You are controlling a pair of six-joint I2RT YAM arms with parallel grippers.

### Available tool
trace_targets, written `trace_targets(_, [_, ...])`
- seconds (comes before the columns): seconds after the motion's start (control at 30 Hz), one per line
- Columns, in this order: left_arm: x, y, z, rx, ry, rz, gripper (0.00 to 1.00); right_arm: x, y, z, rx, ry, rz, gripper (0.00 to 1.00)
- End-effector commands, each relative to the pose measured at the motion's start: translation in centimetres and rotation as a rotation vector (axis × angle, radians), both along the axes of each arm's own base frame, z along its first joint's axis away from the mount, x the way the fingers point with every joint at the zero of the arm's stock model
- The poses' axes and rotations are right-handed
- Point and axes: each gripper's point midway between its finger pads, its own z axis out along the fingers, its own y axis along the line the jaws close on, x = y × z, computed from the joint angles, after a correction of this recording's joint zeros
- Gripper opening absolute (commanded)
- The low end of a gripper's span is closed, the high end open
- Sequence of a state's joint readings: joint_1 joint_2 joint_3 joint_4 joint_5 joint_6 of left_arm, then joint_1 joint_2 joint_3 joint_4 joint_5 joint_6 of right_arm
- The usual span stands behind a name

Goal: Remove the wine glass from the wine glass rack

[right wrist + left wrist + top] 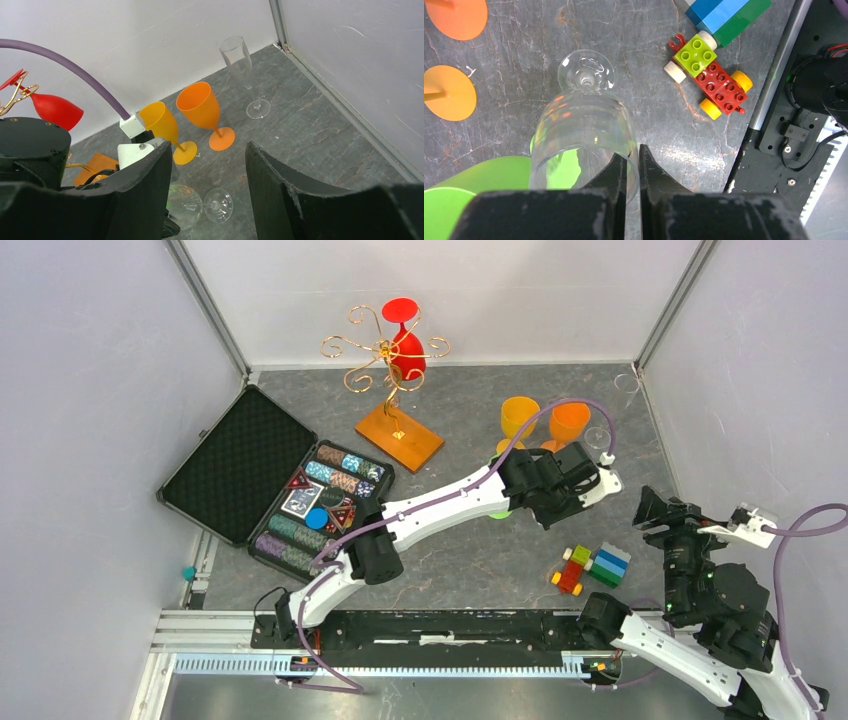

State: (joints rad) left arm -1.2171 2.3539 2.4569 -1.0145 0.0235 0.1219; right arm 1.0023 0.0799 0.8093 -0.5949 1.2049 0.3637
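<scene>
A clear wine glass (584, 125) is seen off the wine glass rack (392, 390), pinched by one wall of its rim between the closed fingers of the left gripper (633, 152) and held tipped, foot forward, low over the table (470, 560) at centre right. Whether the foot touches the surface cannot be told. A red wine glass (407, 350) hangs upside down from the rack's scroll arms at the back wall, well apart from both arms.

The grip is judged the weak point: thin, slick plastic or glass is clamped at one edge only, so the bowl could swivel or slip out if it is swung quickly or released before the foot is flat. A green cup (484, 175) lies just beside or under the bowl and could be nudged. The feet of two orange glasses (200, 105) stand near on one side and a toy brick car (706, 80) on the other; either could be clipped by a sideways sweep. The right gripper (209, 150), its fingers spread and holding nothing, hovers near the left wrist, and a collision is possible if both move together.

Bare table is seen ahead of the foot, between the orange glasses and the car. A clear flute (239, 57) occupies the back right corner beside the walls.
</scene>
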Motion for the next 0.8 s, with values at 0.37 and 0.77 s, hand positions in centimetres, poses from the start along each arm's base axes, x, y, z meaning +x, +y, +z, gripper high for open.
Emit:
trace_targets(0.37, [-2.1, 1.7, 3.0, 0.001, 0.062, -0.065, 0.02, 0.3, 1.0, -1.0, 0.018, 0.017, 0.033, 0.62])
trace_targets(0.77, [-4.0, 5.7, 4.3, 0.092, 0.117, -0.093, 0.02, 0.5, 1.7, -1.4, 0.017, 0.025, 0.05, 0.62])
